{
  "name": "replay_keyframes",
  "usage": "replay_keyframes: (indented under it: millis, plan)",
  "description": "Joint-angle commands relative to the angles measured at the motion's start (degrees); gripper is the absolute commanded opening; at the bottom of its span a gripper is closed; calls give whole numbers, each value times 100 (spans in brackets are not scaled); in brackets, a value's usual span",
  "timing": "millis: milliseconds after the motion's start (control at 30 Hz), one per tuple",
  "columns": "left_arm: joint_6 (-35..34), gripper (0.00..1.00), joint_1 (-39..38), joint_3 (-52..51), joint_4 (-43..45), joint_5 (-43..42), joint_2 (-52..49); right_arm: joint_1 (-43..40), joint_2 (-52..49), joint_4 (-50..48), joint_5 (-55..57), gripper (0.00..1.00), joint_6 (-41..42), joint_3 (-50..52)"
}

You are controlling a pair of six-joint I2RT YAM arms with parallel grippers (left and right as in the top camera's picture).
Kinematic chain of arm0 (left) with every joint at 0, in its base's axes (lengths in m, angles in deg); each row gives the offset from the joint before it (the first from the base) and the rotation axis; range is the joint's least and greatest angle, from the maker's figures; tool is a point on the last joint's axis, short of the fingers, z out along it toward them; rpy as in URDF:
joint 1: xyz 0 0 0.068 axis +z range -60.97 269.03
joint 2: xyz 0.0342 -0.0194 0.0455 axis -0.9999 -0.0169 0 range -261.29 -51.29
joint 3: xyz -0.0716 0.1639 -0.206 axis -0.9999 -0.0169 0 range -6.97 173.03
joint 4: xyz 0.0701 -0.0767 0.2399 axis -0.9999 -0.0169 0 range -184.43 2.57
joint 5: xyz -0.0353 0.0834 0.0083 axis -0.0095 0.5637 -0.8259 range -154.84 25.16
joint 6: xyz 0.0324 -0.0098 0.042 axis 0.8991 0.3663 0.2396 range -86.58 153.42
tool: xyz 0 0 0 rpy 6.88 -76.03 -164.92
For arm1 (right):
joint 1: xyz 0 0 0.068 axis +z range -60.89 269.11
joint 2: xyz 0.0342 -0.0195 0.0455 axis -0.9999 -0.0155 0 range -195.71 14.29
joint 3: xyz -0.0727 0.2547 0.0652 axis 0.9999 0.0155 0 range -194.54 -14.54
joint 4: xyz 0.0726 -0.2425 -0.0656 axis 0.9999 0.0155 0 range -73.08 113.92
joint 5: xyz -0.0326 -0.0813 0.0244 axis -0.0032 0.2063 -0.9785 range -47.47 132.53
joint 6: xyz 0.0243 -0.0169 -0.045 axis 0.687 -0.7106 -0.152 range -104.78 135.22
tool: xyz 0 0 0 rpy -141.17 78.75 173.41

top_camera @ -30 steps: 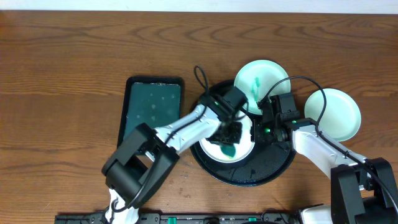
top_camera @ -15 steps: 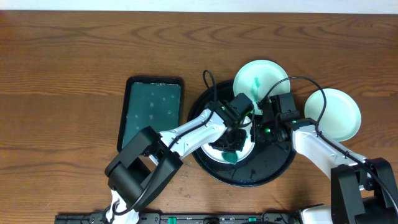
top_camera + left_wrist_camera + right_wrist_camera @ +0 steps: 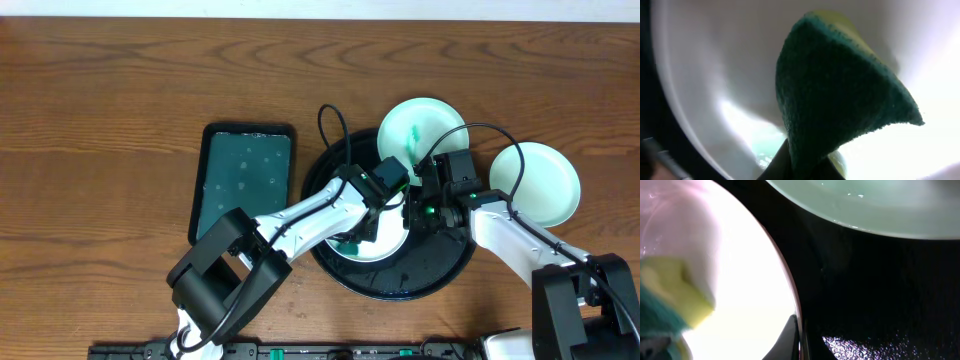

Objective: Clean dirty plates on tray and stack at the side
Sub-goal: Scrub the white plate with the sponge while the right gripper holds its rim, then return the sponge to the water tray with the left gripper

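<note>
Overhead: the black tray [image 3: 442,283] sits right of centre on the table [image 3: 100,100]. A centre plate [image 3: 395,238] lies in it. The left gripper [image 3: 368,225] is down over this plate, clamped on a sponge [image 3: 348,243]. The right gripper [image 3: 412,212] is closed at the plate's right rim. A smeared plate [image 3: 425,122] overlaps the tray's far rim. A third plate [image 3: 540,185] rests on the table just right of the tray. A green tray [image 3: 245,180] lies to the left.

Left wrist: the sponge [image 3: 840,95], green with a yellow back, presses on the white centre plate [image 3: 710,75], its lower end pinched between the dark fingers [image 3: 782,167].

Right wrist: the fingers [image 3: 790,332] pinch the centre plate's [image 3: 745,275] edge. The sponge's [image 3: 677,290] yellow side shows on the plate at left. The smeared plate [image 3: 880,205] lies across the top, with the tray [image 3: 880,295] between the two plates.
</note>
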Motion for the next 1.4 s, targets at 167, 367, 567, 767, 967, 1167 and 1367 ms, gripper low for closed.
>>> replay_keyframes:
  millis: [167,367,567,767,967,1167,1367]
  plan:
    - [-87,7,105,26,-704,2553,-83,20,-160,111,280,1,-52,114]
    - [-90,7,116,444,-1123,2262,219,20,-160,114,282,1,-52,114]
    - [-87,8,584,555,-1132,1770,1412,17,-160,136,284,1,-52,114]
    - [315,8,1757,553,-1198,1764,2258,15,-160,125,367,1,-55,114]
    - [1047,8,3012,103,-997,870,2057,20,-160,122,365,1,-52,114]
    - [1469,8,3823,-538,-444,205,1593,20,-160,138,365,1,-52,114]
    - [1725,17,4177,-575,-442,-59,1327,20,-153,216,354,1,-48,114]
